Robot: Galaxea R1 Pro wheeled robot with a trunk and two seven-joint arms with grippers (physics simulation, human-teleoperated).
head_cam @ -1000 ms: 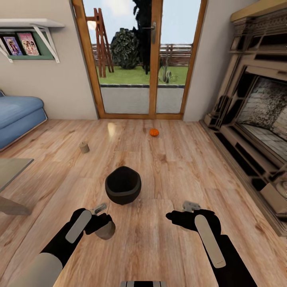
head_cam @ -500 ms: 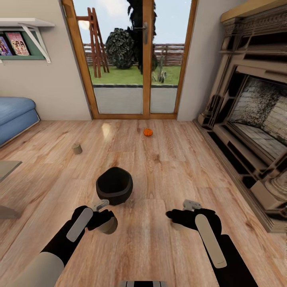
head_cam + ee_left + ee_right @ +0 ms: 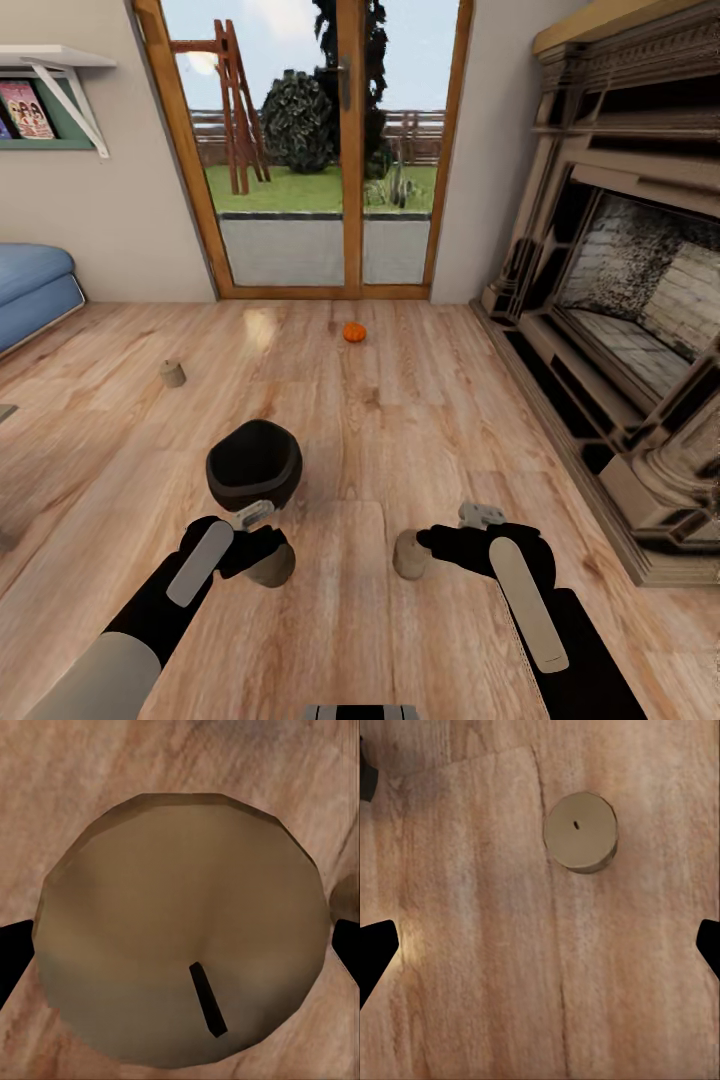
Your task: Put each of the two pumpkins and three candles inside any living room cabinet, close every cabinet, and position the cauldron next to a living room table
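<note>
My left gripper point(image 3: 262, 548) is shut on a tan candle point(image 3: 271, 567), held just above the floor; its wick and round top point(image 3: 184, 945) sit between the dark fingertips point(image 3: 13, 960). Another candle point(image 3: 410, 555) stands on the floor just left of my open right gripper point(image 3: 440, 545), and it lies ahead of that gripper point(image 3: 540, 952) as a small disc point(image 3: 580, 832). The black cauldron point(image 3: 254, 465) sits on the floor beyond my left hand. A third candle point(image 3: 173, 373) stands far left. One orange pumpkin point(image 3: 354, 331) rests near the door. The cabinet is out of view.
A large stone fireplace point(image 3: 620, 300) with a raised hearth runs along the right side. Glass doors point(image 3: 300, 150) with a wooden frame close the far wall. A blue sofa point(image 3: 30, 290) and a wall shelf point(image 3: 45, 65) are at the left. Wood floor lies between.
The view has swung to the right, so cauldron, pumpkin and far candle sit further left in the picture. The floor candle by my right gripper has come into sight. The arms keep their pose.
</note>
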